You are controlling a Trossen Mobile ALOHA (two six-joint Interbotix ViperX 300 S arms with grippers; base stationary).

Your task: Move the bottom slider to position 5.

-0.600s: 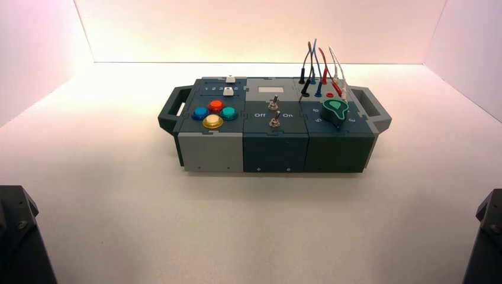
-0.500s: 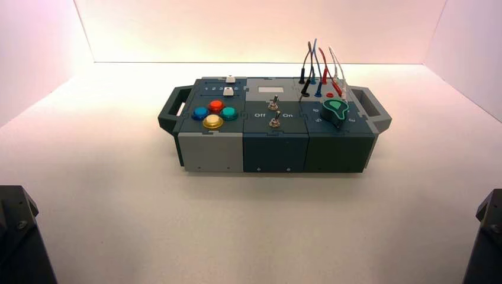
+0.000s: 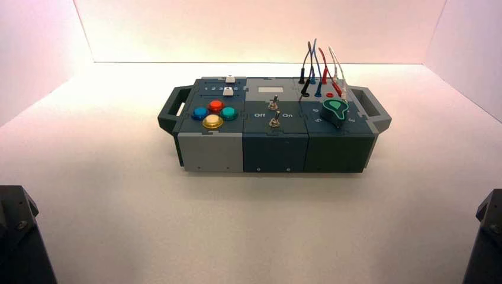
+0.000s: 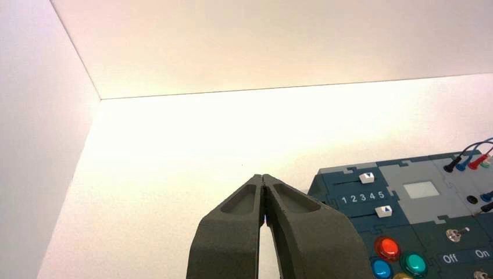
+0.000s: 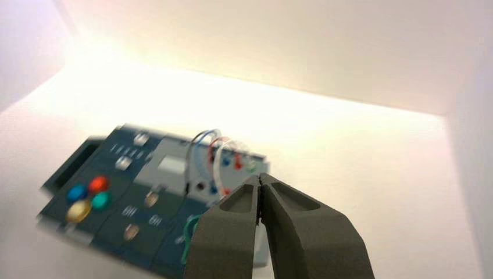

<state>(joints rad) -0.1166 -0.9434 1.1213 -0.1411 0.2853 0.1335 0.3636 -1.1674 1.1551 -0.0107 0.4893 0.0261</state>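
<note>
We find the box (image 3: pixel 273 123) standing on the white desk (image 3: pixel 118 195), well apart from both arms, whose bases show only at the near corners in the high view. The left end effector (image 4: pixel 264 185) is clenched, fingertips meeting, and hangs near the box's left end without touching it. The right end effector (image 5: pixel 261 183) is likewise clenched and holds nothing, hovering apart from the box on its wire-and-knob side. On the box's left module, two white slider knobs flank a printed row of numerals; the bottom slider (image 4: pixel 383 211) sits on the side nearer the coloured buttons (image 4: pixel 387 247). In the left wrist view its knob lies beside position 5 (image 4: pixel 381 196), or just past it. We judge the approach step not yet begun, with no contact made. The next move calls for bringing the left end effector down beside that knob and confirming alignment with the 5 before any push.
</note>
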